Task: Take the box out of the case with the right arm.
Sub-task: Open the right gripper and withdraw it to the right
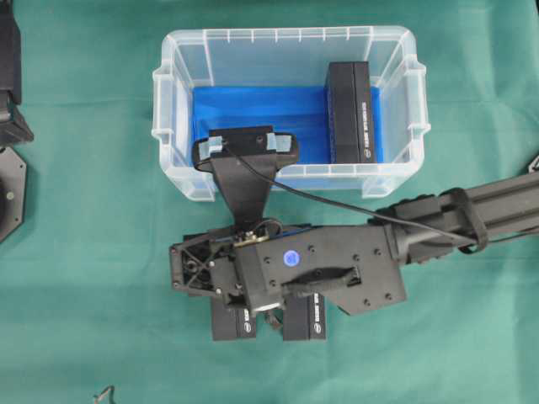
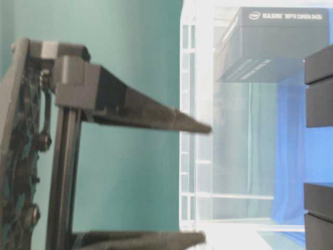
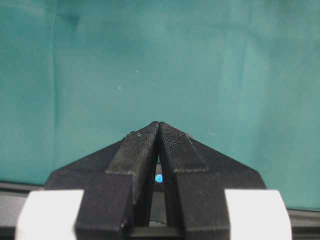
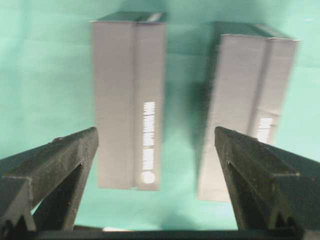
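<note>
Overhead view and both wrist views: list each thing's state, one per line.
case: lidless, upright on the cloth
box in case: on edge along the right wall
two boxes on cloth: outside the case, side by side
right hand: open, empty, above them
left hand: shut, empty

Worktop [image 1: 84, 252]: plain teal-green cloth, no pattern. Case [image 1: 181, 181] by the far edge: clear plastic, whitish rim, bright blue lining. Box [image 1: 349, 114] in its right end: black, small white lettering on top. Two boxes [image 4: 129, 100] on the cloth near the front edge: black, look grey-lit in the wrist view, white print along the side. Right arm [image 1: 472, 215]: all black, round blue dot on the wrist housing. Right claw [image 4: 156, 150]: black. Left claw [image 3: 159, 131]: black with white fittings, blue dot behind the fingers.
</note>
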Tool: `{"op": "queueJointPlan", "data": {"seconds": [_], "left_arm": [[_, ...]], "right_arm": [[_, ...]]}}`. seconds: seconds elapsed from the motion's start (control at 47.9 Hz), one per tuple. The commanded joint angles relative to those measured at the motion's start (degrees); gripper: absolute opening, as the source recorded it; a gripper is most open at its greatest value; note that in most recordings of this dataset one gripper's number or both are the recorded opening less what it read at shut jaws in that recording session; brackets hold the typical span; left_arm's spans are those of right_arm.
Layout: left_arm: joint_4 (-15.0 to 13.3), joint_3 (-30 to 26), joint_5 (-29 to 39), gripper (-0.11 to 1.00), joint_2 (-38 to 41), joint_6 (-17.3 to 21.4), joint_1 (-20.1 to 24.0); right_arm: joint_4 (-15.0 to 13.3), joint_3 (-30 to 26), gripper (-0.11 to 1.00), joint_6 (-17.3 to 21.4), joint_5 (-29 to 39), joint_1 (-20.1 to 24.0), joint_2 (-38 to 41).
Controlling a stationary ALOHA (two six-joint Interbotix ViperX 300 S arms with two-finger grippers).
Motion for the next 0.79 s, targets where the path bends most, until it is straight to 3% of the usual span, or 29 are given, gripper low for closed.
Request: {"op": "queueJointPlan", "data": {"seconds": [0.0,0.25,0.772], "left_arm": [[0.2,-1.3,-0.4,0.0,-0.1,-0.1,0.2],[0.2,-1.3,-0.1,0.0,-0.2,-0.4,0.2],[0.2,-1.3,0.0,0.0,0.2,0.1,0.2]], "right_arm": [[0.1,0.3,0.91,0.0,1.4,0.4,-4.1],[0.1,11.1,0.91,1.5,-0.7,1.9,-11.7],[2.4,43.9,0.91,12.6,-6.0,8.3,-36.8]]}}
